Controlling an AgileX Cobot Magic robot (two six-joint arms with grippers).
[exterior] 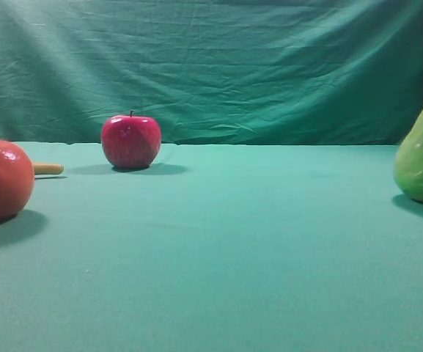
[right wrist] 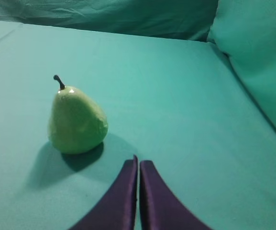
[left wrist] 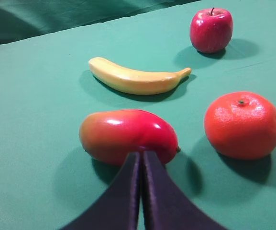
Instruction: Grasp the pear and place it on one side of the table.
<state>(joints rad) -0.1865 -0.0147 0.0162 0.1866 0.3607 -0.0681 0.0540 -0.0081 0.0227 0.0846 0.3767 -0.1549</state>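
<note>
Standing upright, stem up, the pear (right wrist: 77, 122) sits beyond the closed, empty right claw (right wrist: 138, 165).

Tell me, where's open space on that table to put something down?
Bare cloth spans the table between the apple and the pear. The left end is crowded: banana, mango and orange cluster together.

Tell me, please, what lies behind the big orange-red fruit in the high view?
A banana tip shows behind the orange-red fruit; the fruit covers the rest. The left wrist view shows the whole banana and a red-yellow mango, hidden in the high view.
</note>
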